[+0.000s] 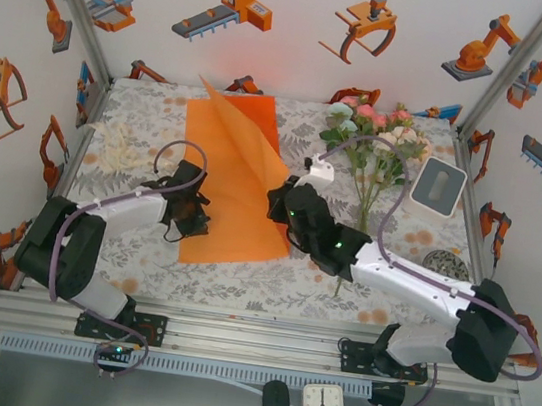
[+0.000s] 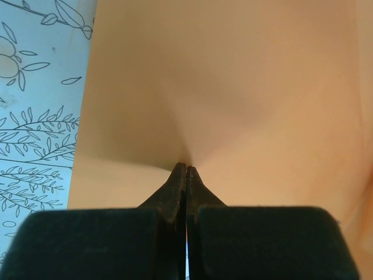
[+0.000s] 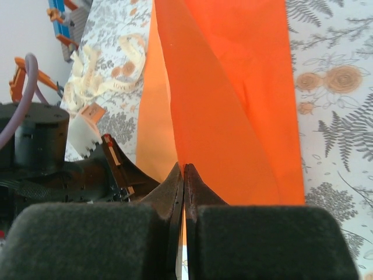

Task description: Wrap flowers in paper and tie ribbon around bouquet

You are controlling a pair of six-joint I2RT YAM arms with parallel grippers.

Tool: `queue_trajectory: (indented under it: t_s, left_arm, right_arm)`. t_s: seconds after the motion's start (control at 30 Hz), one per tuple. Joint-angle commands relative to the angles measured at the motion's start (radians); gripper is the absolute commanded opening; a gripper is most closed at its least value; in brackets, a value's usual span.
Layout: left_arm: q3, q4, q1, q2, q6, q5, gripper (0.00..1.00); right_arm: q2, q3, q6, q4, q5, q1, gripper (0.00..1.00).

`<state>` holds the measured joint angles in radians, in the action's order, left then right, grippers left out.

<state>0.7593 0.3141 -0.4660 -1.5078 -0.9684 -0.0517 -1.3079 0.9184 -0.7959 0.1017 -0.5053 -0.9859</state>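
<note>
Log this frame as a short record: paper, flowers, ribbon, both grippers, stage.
paper: orange sheet on table, partly lifted into a fold
flowers: lying right of the paper, unwrapped
ribbon: loose heap left of the paper
left gripper: shut on the paper
right gripper: shut on the paper
stage: unfolding paper; nothing tied yet
</note>
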Motion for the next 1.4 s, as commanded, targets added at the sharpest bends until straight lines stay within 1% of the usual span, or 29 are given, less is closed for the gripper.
queue_trajectory:
  t_s: [0.0, 0.1, 0.2, 0.3, 0.37, 0.43, 0.47, 0.5, 0.53, 0.6, 0.67, 0.73, 0.8, 0.83, 0.87, 0.93, 0.97, 1.0, 1.07, 1.13, 1.17, 1.23, 1.3, 1.37]
  left_arm:
    - [-0.019, 0.103, 0.002, -0.045, 0.007, -0.013, 0.0]
    - [-0.042, 0.11, 0.023, -0.042, 0.004, -0.014, 0.0]
    - [-0.049, 0.121, 0.057, -0.037, 0.008, -0.02, 0.0]
    - [-0.041, 0.125, 0.097, -0.046, 0.036, -0.026, 0.0]
    - [-0.021, 0.129, 0.129, -0.061, 0.074, -0.039, 0.0]
    - [0.015, 0.136, 0.162, -0.086, 0.118, -0.079, 0.0]
    - [0.036, 0.14, 0.178, -0.102, 0.134, -0.094, 0.0]
    - [0.06, 0.137, 0.196, -0.119, 0.153, -0.101, 0.0]
    - [0.084, 0.13, 0.209, -0.135, 0.167, -0.102, 0.0]
    - [0.144, 0.106, 0.234, -0.174, 0.203, -0.11, 0.0]
    - [0.218, 0.085, 0.249, -0.215, 0.245, -0.145, 0.01]
    - [0.304, 0.078, 0.253, -0.257, 0.301, -0.19, 0.05]
    - [0.373, 0.084, 0.257, -0.27, 0.351, -0.224, 0.12]
    - [0.389, 0.087, 0.256, -0.259, 0.362, -0.236, 0.16]
    - [0.399, 0.091, 0.256, -0.233, 0.372, -0.241, 0.19]
    - [0.39, 0.102, 0.252, -0.155, 0.373, -0.241, 0.22]
    - [0.377, 0.112, 0.246, -0.108, 0.354, -0.233, 0.23]
    - [0.359, 0.122, 0.233, -0.06, 0.327, -0.217, 0.23]
    - [0.323, 0.13, 0.183, 0.013, 0.272, -0.182, 0.23]
    - [0.292, 0.148, 0.115, 0.05, 0.216, -0.174, 0.23]
    - [0.281, 0.168, 0.088, 0.051, 0.178, -0.17, 0.22]
    - [0.254, 0.179, 0.073, 0.032, 0.118, -0.125, 0.16]
    - [0.235, 0.179, 0.074, -0.006, 0.096, -0.103, 0.07]
    - [0.233, 0.178, 0.073, -0.039, 0.105, -0.102, 0.01]
  right_arm:
    - [0.063, -0.038, -0.119, -0.117, -0.034, 0.066, 0.0]
    - [0.11, -0.075, -0.208, -0.261, -0.099, 0.129, 0.0]
    - [0.165, -0.132, -0.329, -0.434, -0.163, 0.182, 0.0]
    - [0.233, -0.215, -0.401, -0.566, -0.18, 0.2, 0.0]
    - [0.286, -0.285, -0.445, -0.628, -0.164, 0.199, 0.0]
    - [0.352, -0.352, -0.488, -0.682, -0.121, 0.199, 0.0]
    - [0.383, -0.383, -0.481, -0.668, -0.079, 0.198, 0.0]
    - [0.417, -0.417, -0.46, -0.626, -0.01, 0.198, 0.01]
    - [0.444, -0.446, -0.427, -0.577, 0.052, 0.196, 0.08]
    - [0.488, -0.512, -0.413, -0.471, 0.207, 0.181, 0.27]
    - [0.511, -0.522, -0.426, -0.467, 0.247, 0.128, 0.39]
    - [0.527, -0.457, -0.383, -0.554, 0.215, 0.074, 0.47]
    - [0.536, -0.351, -0.29, -0.67, 0.178, 0.062, 0.55]
    - [0.537, -0.303, -0.245, -0.72, 0.154, 0.063, 0.58]
    - [0.538, -0.256, -0.183, -0.753, 0.124, 0.062, 0.6]
    - [0.529, -0.192, -0.031, -0.753, 0.082, 0.072, 0.67]
    - [0.502, -0.163, 0.047, -0.74, 0.075, 0.102, 0.69]
    - [0.453, -0.126, 0.124, -0.724, 0.119, 0.168, 0.69]
    - [0.342, -0.043, 0.208, -0.69, 0.229, 0.308, 0.67]
    - [0.223, -0.002, 0.305, -0.547, 0.382, 0.407, 0.64]
    - [0.144, 0.024, 0.332, -0.484, 0.457, 0.46, 0.6]
    - [-0.015, 0.111, 0.369, -0.436, 0.569, 0.535, 0.48]
    - [-0.157, 0.202, 0.398, -0.435, 0.581, 0.572, 0.29]
    - [-0.249, 0.237, 0.396, -0.407, 0.573, 0.597, 0.13]
